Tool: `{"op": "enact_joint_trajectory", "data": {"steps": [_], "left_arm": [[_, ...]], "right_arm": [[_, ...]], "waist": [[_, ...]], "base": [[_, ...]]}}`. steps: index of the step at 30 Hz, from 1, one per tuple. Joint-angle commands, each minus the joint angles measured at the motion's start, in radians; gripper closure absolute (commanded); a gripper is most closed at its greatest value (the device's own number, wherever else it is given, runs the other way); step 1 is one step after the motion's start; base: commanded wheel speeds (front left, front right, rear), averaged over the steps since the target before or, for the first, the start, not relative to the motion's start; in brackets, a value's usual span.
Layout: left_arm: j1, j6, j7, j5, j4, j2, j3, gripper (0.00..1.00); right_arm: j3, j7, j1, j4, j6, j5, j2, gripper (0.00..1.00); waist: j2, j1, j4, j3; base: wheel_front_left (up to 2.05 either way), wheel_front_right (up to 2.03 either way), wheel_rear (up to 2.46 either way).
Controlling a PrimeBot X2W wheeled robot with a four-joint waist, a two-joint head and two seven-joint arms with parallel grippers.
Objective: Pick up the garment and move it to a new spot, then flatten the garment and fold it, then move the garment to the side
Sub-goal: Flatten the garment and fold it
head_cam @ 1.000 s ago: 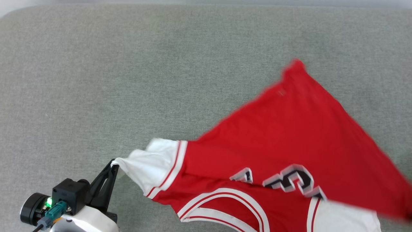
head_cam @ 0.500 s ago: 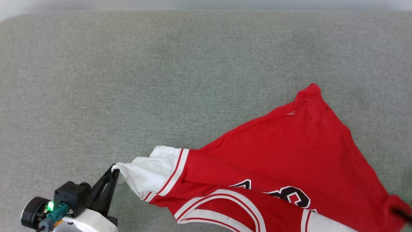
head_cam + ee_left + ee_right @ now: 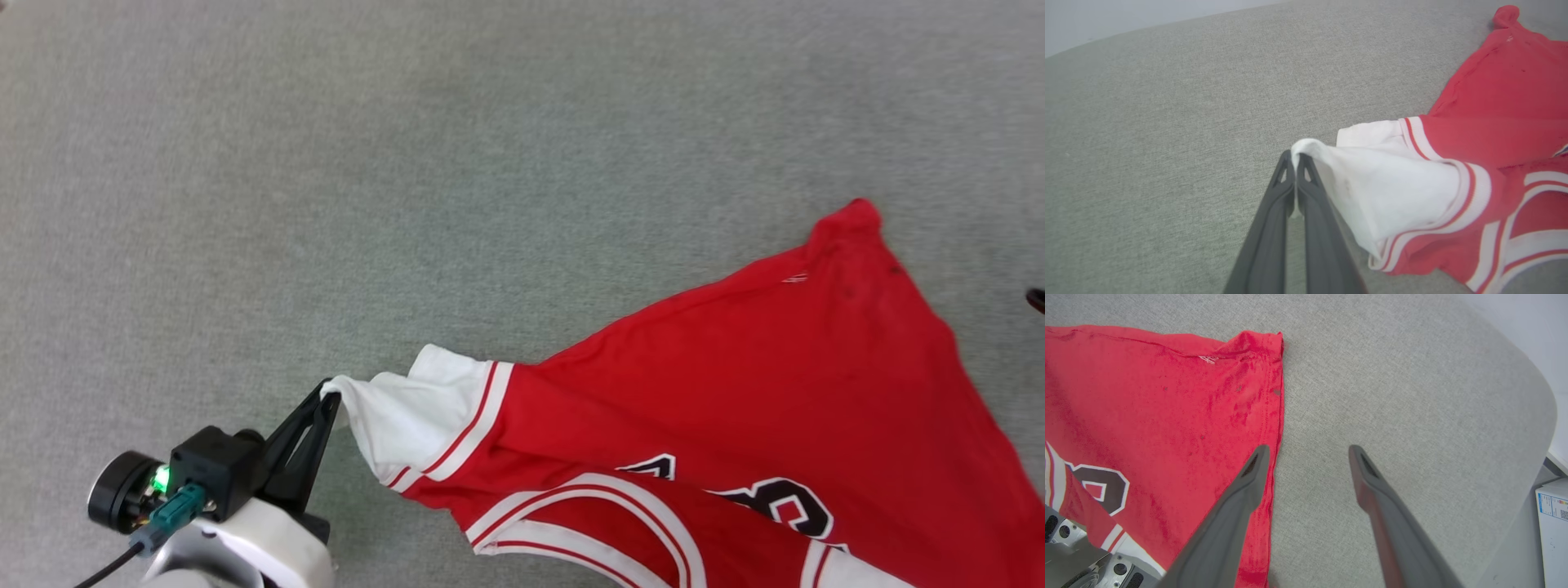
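The garment (image 3: 775,367) lay on the grey tabletop (image 3: 408,163), spread over its right part & running off the bottom of the head view. The red body was mostly flat w/ a few shallow folds. One hem corner (image 3: 849,220) pointed away from the robot, slightly bunched. Black & white lettering (image 3: 788,510) showed near the bottom edge, partly cut off & tucked under a fold, so I couldn't read it. Curved red/white trim (image 3: 588,523) ran just beside it.

The left hand (image 3: 331,392) was at the lower left, its two dark fingers pressed together on the tip of the white sleeve (image 3: 416,412). The sleeve was drawn out to the left into a cone toward the fingertips, w/ a red-striped band where it met the red body. A green light (image 3: 161,478) glowed on the wrist behind the fingers.

The right hand (image 3: 1308,451) was over the garment's right edge, fingers wide apart, gripping nothing. In the rt wrist view one finger sat over the red hem and the other over bare tabletop. The tips were well above the cloth. That view also showed the tabletop's rounded corner and, past it & lower down, a white box (image 3: 1553,526) w/ a printed label.
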Motion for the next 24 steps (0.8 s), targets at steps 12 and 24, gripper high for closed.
{"op": "enact_joint_trajectory", "data": {"steps": [12, 24], "left_arm": [[-0.097, -0.032, 0.001, 0.049, 0.026, -0.058, -0.016, 1.00], [-0.135, -0.047, 0.005, 0.066, 0.053, -0.092, -0.031, 1.00]], "right_arm": [[0.304, 0.175, -0.422, 0.238, -0.001, -0.168, 0.193, 0.00], [0.524, 0.082, -0.409, 0.464, 0.000, -0.168, 0.256, 1.00]], "waist": [[0.0000, 0.0000, 0.092, 0.123], [0.0000, 0.0000, 0.108, 0.154]], "base": [[0.00, 0.00, 0.00], [0.00, 0.00, 0.00]]}}
